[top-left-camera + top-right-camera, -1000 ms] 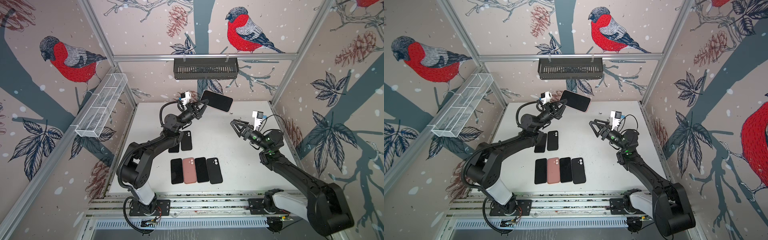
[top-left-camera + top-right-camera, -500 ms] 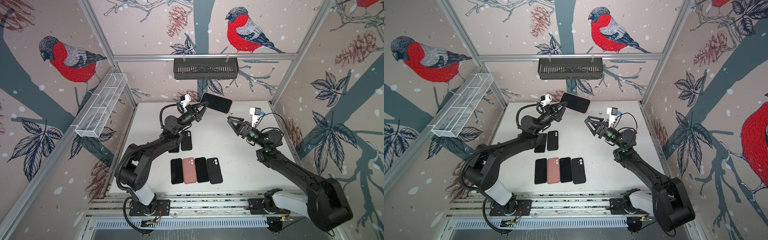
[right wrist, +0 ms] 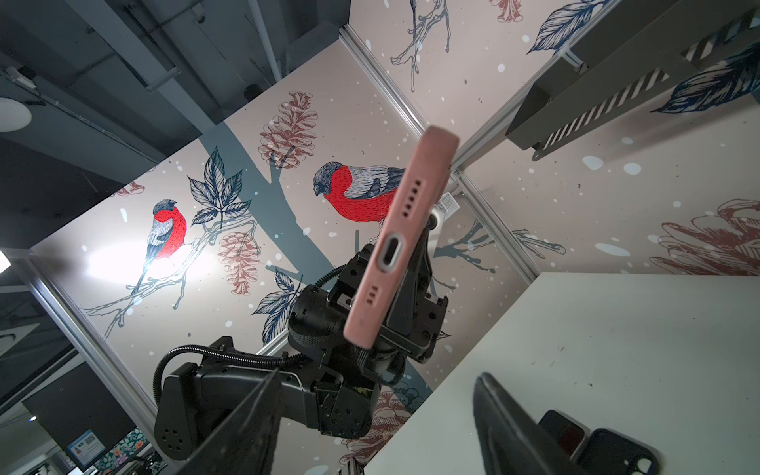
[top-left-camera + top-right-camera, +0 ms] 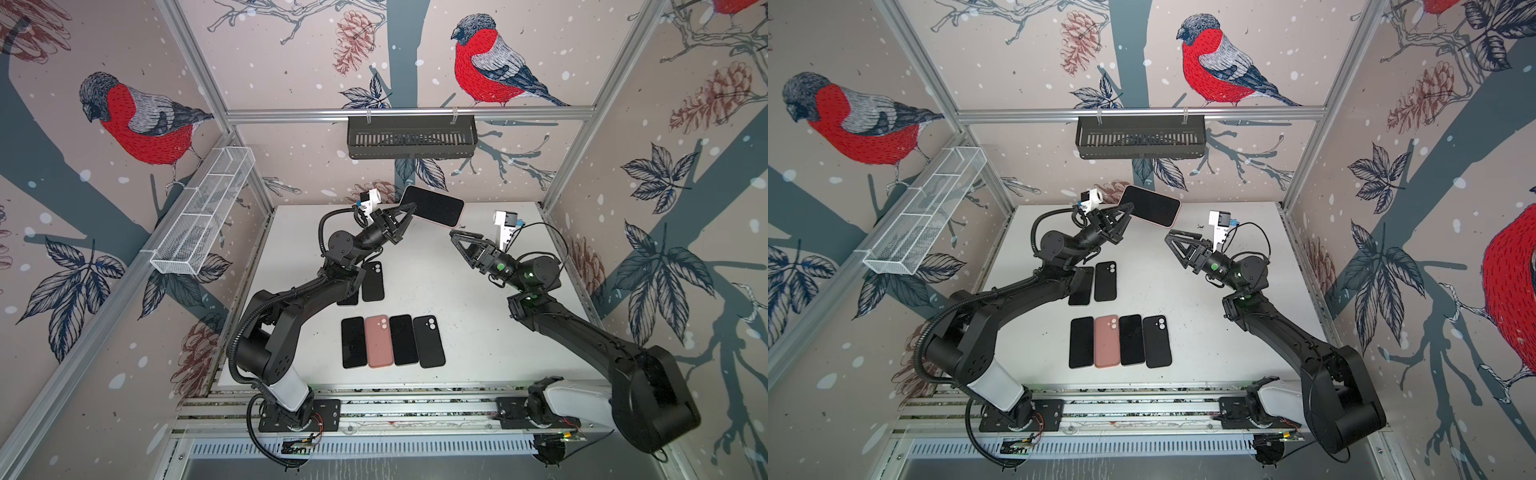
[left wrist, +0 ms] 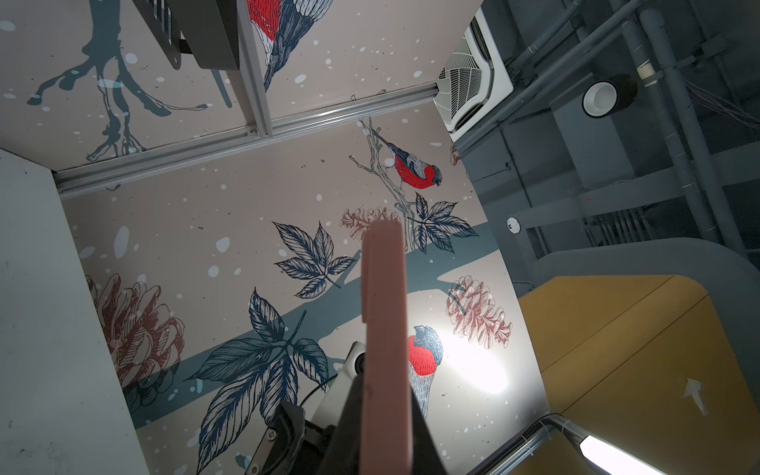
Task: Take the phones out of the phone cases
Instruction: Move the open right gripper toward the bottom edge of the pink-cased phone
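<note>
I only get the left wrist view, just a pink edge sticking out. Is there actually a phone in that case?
Observer: Yes. The left gripper clamps one end of the pink case, and in both top views the phone fills it, dark screen up.
Operator: Where is the right gripper?
Observer: The right gripper is open, near the case's free end, not touching it.
Operator: Which end is free?
Observer: The right wrist view shows the charging port on it.

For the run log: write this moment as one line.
left gripper: shut on phone in pink case, raised | right gripper: open, nearby, not touching | phone: not out yet
</note>
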